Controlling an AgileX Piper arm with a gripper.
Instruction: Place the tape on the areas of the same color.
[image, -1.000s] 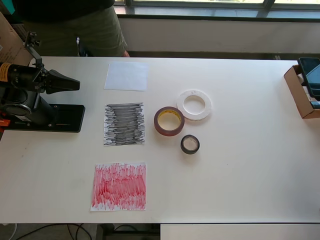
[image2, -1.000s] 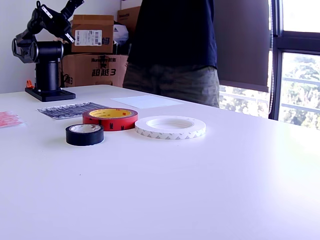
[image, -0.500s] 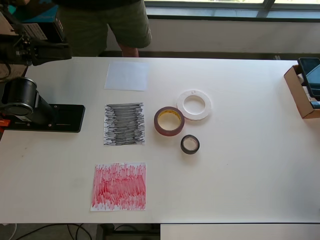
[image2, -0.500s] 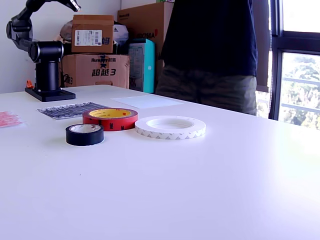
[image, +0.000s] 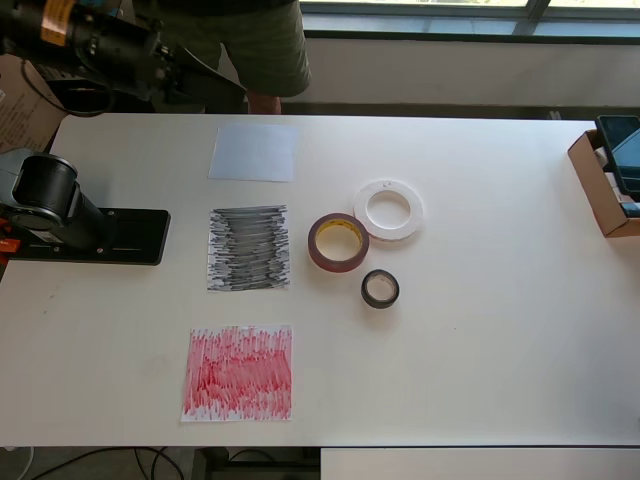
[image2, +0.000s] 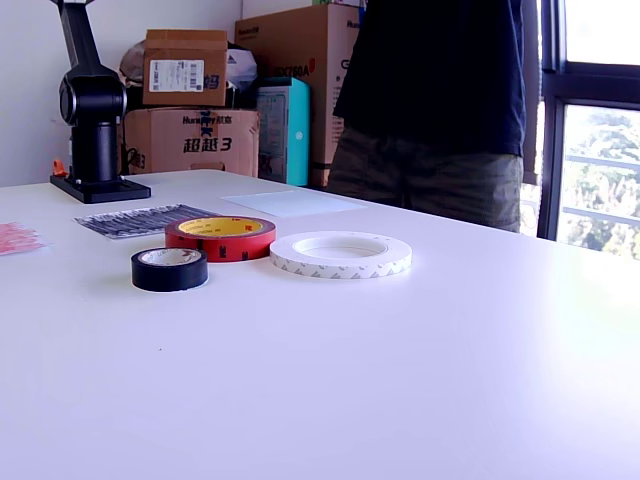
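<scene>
Smooth white table (image: 500, 330): flat white ring (image: 389, 209), glossy red roll (image: 338, 242); end effector (image: 215, 88) shut and empty.

Three tape rolls cluster mid-table: the white ring (image: 389, 209) touches the red roll (image: 337, 242), the black roll (image: 380, 289) just beside. Open tabletop (image: 500, 330) surrounds them. The flat sheets, white (image: 254, 152), black (image: 248, 248) and red (image: 238, 373), lie unobstructed; a cardboard box (image: 605, 185) occupies the overhead view's right edge.
</scene>
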